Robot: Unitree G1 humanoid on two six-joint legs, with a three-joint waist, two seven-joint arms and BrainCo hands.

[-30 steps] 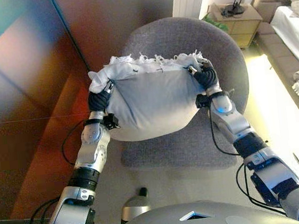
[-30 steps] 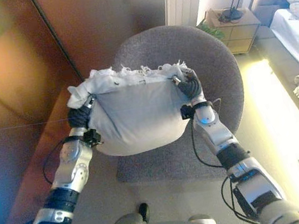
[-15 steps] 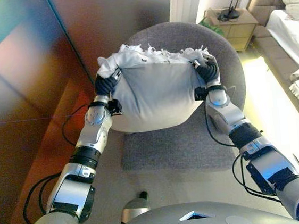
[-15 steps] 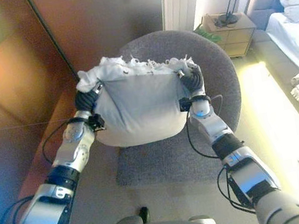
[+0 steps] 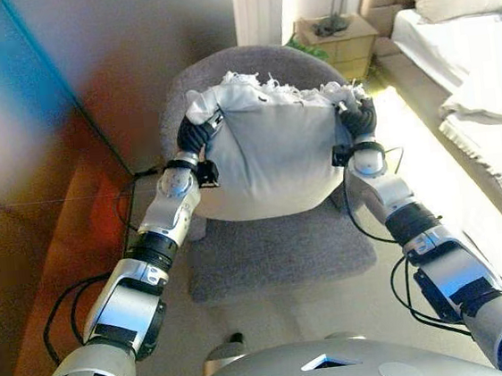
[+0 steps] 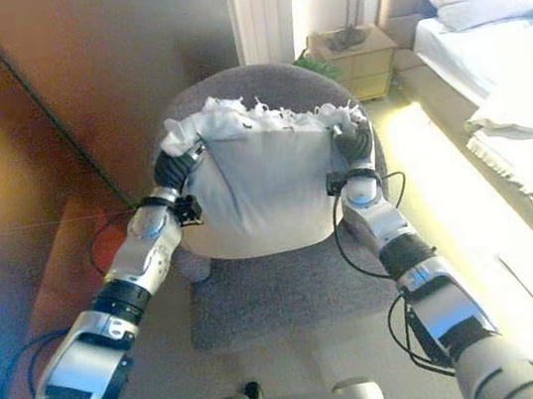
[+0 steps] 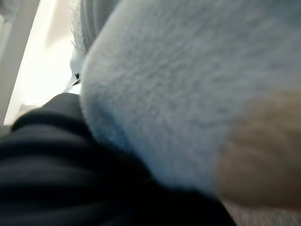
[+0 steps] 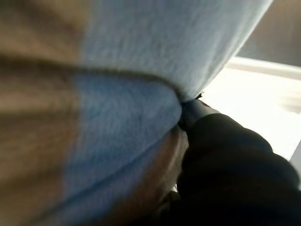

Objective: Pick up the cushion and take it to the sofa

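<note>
Left eye view shows the pale grey cushion (image 5: 274,154) held up off the round grey armchair (image 5: 274,239), with the left hand (image 5: 197,134) at one upper corner and the right hand (image 5: 357,118) at the other, just under the white fringe (image 5: 263,88) along its top edge. Both hands look clenched on the cushion's fabric at those corners, and each wrist view is mostly filled by plush cloth, with dark fingers against it. The main risk, as I judge it, is that soft, slippery cover pulling out of one corner pinch when the robot turns away, leaving the cushion swinging from a single hand. Its sagging lower edge hangs near the seat and could drag on it. A bed (image 5: 463,67) lies to the right; no sofa shows.
</note>
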